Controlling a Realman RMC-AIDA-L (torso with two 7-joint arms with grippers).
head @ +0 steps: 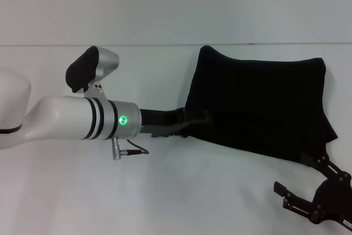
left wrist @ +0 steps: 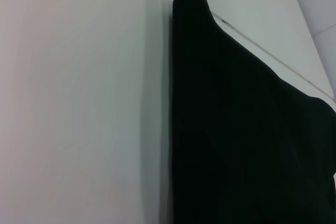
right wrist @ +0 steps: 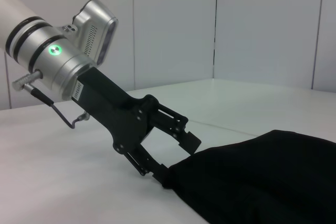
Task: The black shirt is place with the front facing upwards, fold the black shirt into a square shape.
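Observation:
The black shirt point(head: 264, 105) lies folded on the white table as a plain black, roughly four-sided pile, right of centre. No lettering shows. My left gripper point(head: 195, 125) reaches in from the left to the shirt's near left corner. In the right wrist view the left gripper point(right wrist: 181, 160) is open, its lower finger point(right wrist: 157, 171) at the table against the cloth's corner and its upper finger point(right wrist: 190, 141) above the cloth. My right gripper point(head: 291, 173) is open near the shirt's near right corner, one fingertip close to the hem. The left wrist view shows the shirt point(left wrist: 247, 129) and its straight edge.
The white table point(head: 165, 191) stretches around the shirt, its far edge meeting a pale wall point(head: 176, 4). A cable point(head: 135, 149) loops under my left wrist. Wall panels point(right wrist: 220, 30) stand behind the table.

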